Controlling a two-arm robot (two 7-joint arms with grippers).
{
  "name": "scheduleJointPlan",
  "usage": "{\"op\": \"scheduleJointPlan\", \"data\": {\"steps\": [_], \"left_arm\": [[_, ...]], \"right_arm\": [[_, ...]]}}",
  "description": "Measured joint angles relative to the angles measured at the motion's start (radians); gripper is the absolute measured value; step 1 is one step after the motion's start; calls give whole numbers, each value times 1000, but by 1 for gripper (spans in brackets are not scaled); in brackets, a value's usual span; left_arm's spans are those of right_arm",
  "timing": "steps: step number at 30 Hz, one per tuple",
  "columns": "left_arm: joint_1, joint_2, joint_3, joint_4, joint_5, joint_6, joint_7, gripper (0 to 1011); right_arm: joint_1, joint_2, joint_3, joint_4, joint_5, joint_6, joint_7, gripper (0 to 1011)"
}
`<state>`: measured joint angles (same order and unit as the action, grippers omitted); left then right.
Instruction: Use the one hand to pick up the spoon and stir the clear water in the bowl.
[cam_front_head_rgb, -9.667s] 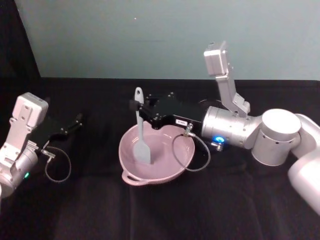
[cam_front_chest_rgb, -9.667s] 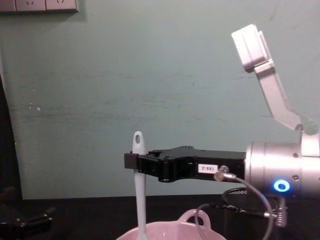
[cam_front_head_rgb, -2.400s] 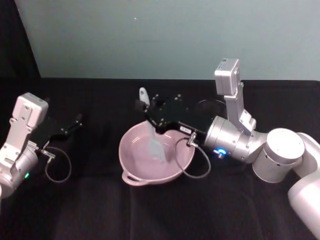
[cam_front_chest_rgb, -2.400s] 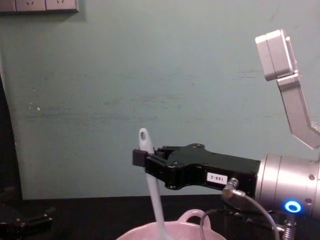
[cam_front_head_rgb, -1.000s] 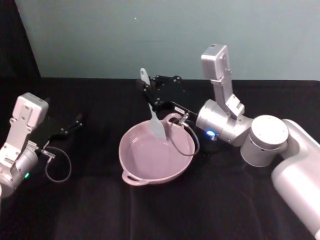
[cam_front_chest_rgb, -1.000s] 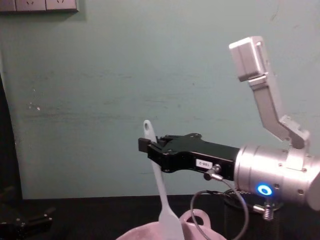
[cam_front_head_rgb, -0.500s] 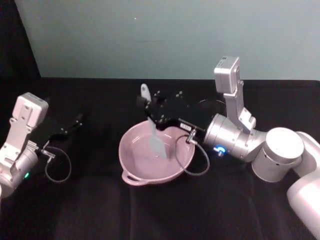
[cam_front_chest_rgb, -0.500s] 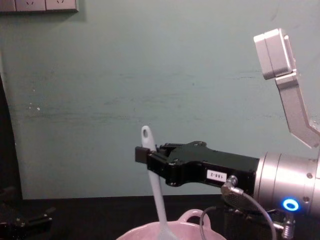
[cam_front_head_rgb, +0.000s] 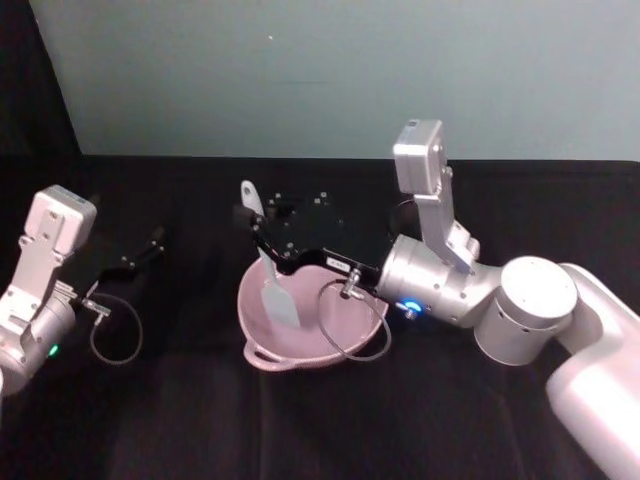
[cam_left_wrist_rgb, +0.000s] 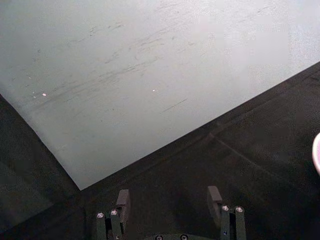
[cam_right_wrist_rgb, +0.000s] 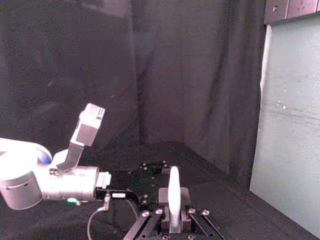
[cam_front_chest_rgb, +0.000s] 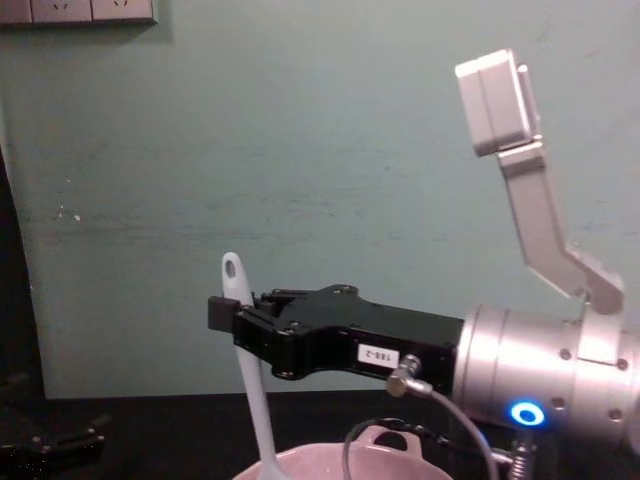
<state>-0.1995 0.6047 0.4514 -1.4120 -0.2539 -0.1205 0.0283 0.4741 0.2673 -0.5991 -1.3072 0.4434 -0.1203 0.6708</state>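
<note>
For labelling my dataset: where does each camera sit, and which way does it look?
Head: high, looking down at the table; right gripper holds the spoon in the bowl.
Chest: lower, facing the wall; shares that gripper and spoon, seen sideways.
Left wrist: behind the open left gripper, facing wall and table.
Right wrist: behind the right gripper, looking past the spoon toward the left arm.

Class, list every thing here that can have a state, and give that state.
Right end effector: shut on spoon handle, above bowl.
Spoon: held nearly upright, blade down inside bowl.
Bowl: upright on table.
Left end effector: open, empty, parked at left.
Ring light: lit blue.
</note>
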Motion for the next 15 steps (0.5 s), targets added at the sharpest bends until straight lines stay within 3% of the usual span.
{"op": "scheduleJointPlan", "data": {"steps": [15], "left_arm": [[0, 0, 0, 0, 0, 0, 0, 1011]], "right_arm": [[107, -90, 8, 219, -16, -59, -25, 121]]}}
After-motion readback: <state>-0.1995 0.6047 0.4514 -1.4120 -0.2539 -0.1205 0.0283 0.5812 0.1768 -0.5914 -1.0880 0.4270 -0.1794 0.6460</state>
